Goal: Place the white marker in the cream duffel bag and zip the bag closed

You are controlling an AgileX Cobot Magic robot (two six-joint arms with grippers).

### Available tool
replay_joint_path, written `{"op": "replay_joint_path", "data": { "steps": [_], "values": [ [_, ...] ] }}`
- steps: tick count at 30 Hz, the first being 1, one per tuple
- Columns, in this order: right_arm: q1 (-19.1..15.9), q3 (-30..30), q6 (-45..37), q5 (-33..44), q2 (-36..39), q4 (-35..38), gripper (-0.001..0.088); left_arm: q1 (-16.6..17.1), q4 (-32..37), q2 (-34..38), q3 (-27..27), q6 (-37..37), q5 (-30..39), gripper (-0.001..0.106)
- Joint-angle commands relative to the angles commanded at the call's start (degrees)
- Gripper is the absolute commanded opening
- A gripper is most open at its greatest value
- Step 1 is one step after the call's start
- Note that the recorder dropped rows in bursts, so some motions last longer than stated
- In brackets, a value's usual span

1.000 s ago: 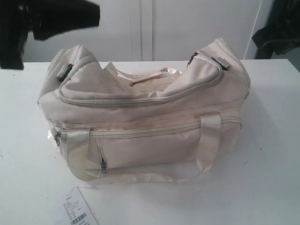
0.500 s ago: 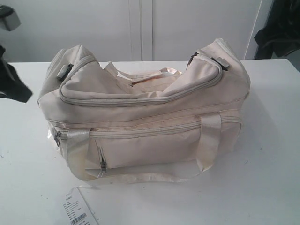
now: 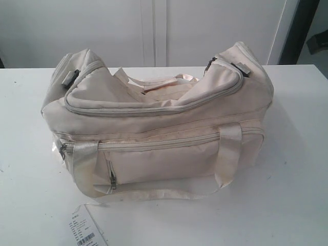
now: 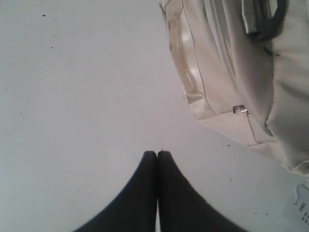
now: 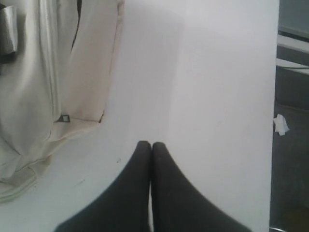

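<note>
The cream duffel bag lies in the middle of the white table, its top zipper running closed along the upper flap and its loop handle hanging down the front. One end of the cream duffel bag shows in the left wrist view, the other end in the right wrist view. My left gripper is shut and empty over bare table beside the bag. The right gripper is shut and empty too, apart from the bag. Neither gripper shows in the exterior view. The white marker is out of view.
A white barcoded paper tag lies on the table in front of the bag's left corner. The table's right edge drops to a dark floor. A white wall stands behind the table.
The dark left arm that hung at the upper left has withdrawn out of the exterior view. The dark shape at the upper right has drawn back toward the edge but still shows. The bag has not moved.
</note>
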Motion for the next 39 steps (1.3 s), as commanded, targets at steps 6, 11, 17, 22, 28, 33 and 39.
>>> {"op": "replay_joint_path", "data": {
  "steps": [6, 11, 17, 22, 28, 33, 39],
  "values": [
    [0.00, 6.22, 1.38, -7.84, -7.36, -0.13, 0.0000, 0.00, 0.00, -6.18, 5.43, -0.53, -7.54, 0.000],
    [0.00, 11.02, 1.48, -10.57, -13.32, -0.13, 0.0000, 0.00, 0.00, -11.76, 9.90, -3.56, -11.72, 0.000],
    [0.00, 16.68, 1.48, -14.79, -21.40, -0.13, 0.0000, 0.00, 0.41, -17.07, 12.06, -3.56, -12.46, 0.000],
    [0.00, 19.34, 1.48, -16.08, -26.96, -0.13, 0.0000, 0.00, 0.41, -20.35, 14.49, -3.56, -13.66, 0.000],
    [0.00, 21.93, 1.48, -18.34, -32.15, -0.13, 0.0000, 0.00, 0.41, -23.27, 17.74, -5.20, -16.63, 0.000],
    [0.18, 23.96, 1.48, -20.40, -35.01, -0.13, 0.0000, 0.00, 0.41, -26.55, 19.65, -5.20, -17.48, 0.000],
    [0.18, 26.38, 1.48, -21.56, -39.87, 0.29, 0.0000, 0.00, -0.20, -30.64, 19.88, -5.32, -17.32, 0.000]
  ]
}}
